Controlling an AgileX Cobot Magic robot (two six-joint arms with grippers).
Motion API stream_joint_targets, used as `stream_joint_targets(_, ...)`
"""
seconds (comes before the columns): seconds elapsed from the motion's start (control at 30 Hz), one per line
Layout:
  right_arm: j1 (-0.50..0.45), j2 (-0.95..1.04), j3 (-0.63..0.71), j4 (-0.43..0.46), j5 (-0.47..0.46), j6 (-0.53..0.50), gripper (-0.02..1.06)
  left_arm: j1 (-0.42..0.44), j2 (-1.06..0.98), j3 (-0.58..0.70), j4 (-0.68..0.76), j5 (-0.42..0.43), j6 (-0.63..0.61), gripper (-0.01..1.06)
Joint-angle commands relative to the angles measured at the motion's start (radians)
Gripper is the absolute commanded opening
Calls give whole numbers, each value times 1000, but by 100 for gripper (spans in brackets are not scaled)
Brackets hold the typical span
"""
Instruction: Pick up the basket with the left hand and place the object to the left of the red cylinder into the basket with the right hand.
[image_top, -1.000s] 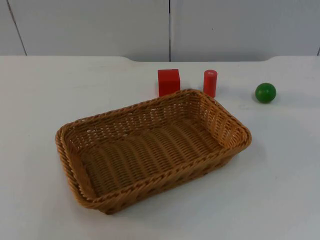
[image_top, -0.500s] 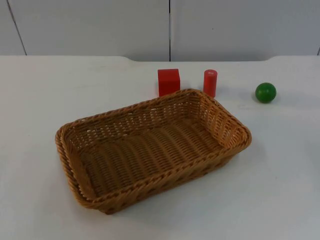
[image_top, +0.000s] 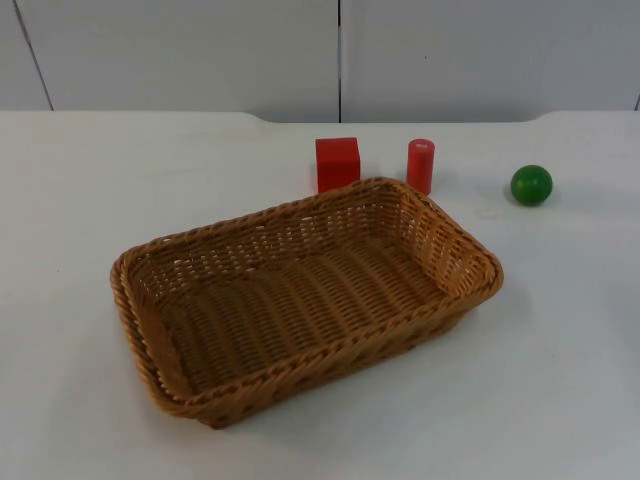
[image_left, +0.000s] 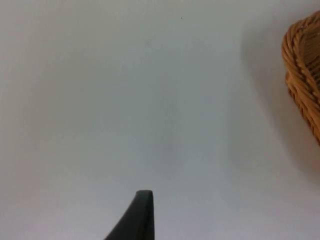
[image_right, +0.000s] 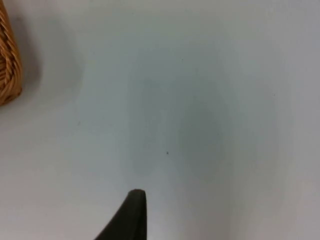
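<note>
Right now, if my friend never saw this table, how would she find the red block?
Start at the big wicker basket in the middle of the white table. Just behind its far rim stands the red block. It has square corners, unlike the round red cylinder to its right.

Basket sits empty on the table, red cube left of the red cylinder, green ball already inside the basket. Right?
Not quite. The green ball is not in the basket; the top view shows it on the table, to the right of the red cylinder. The rest holds: the basket is empty and the red cube sits left of the cylinder.
</note>
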Motion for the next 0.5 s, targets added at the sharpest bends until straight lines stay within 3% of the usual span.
stream_joint_targets(0.0, -5, -1, -7, 1, -16, -11, 105, 4, 1, -4, -17, -8, 0, 105)
stream_joint_targets(0.23, -5, -1, -7, 1, -16, -11, 105, 4, 35, -4, -43, -8, 0, 105)
stream_joint_targets(0.47, -5, -1, -7, 1, -23, -11, 105, 4, 116, -6, -97, -68, 6, 105)
